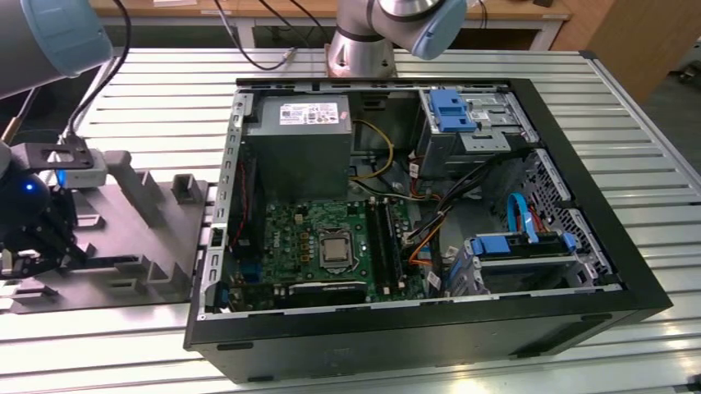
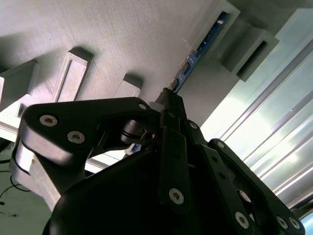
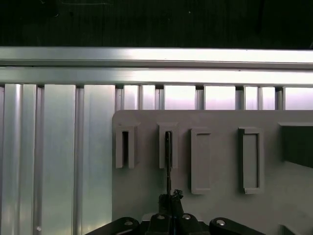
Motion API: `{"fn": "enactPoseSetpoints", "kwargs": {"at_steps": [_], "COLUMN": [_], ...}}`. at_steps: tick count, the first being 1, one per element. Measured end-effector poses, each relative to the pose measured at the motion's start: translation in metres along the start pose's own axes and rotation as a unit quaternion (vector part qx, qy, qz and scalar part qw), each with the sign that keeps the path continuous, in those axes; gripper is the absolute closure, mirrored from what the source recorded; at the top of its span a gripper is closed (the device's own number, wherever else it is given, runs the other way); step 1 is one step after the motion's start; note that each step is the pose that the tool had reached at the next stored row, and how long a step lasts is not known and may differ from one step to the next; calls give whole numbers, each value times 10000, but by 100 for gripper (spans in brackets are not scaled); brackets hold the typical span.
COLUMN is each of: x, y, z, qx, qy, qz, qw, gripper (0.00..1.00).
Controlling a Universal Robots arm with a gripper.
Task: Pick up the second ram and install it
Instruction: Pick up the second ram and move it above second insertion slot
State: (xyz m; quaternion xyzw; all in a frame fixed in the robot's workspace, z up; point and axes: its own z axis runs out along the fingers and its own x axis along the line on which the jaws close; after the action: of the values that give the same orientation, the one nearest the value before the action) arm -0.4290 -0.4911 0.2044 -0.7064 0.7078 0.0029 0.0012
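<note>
The ram (image 3: pixel 167 161) is a thin stick seen edge-on, standing in a slot of the grey holder (image 3: pixel 220 156). In the second wrist view its blue edge (image 2: pixel 196 53) runs from the slot to my black fingertips. My gripper (image 3: pixel 168 197) is shut on the stick's middle; in the second wrist view the gripper (image 2: pixel 168 98) has its jaws pressed together around it. In the exterior view my gripper (image 1: pixel 38 246) hangs over the grey holder (image 1: pixel 143 238) at the exterior view's left. The open computer case (image 1: pixel 570 320) lies beside it, with the ram slots (image 1: pixel 383 238) on the green motherboard.
The holder has several other raised slots (image 3: pixel 250 159). It sits on a ribbed aluminium table (image 1: pixel 635 115). Inside the case are a power supply (image 1: pixel 298 139), loose cables (image 1: pixel 438 213) and blue drive brackets (image 1: pixel 449 111). The arm's base (image 1: pixel 362 41) stands behind the case.
</note>
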Motion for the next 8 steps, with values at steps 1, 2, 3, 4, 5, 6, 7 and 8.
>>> {"fn": "enactPoseSetpoints", "kwargs": {"at_steps": [1, 2, 3, 4, 5, 6, 7, 8], "x": [0, 0, 0, 0, 0, -1, -1, -1], "y": [0, 0, 0, 0, 0, 0, 0, 0], "z": [-25, -50, -74, -99, -125, -153, -184, -213], "qx": [-1, 0, 0, 0, 0, 0, 0, 0], "qy": [1, 0, 0, 0, 0, 0, 0, 0], "qz": [0, 0, 0, 0, 0, 0, 0, 0], "qw": [10000, 10000, 10000, 10000, 10000, 10000, 10000, 10000], "gripper": [89, 89, 89, 89, 89, 89, 89, 89]}}
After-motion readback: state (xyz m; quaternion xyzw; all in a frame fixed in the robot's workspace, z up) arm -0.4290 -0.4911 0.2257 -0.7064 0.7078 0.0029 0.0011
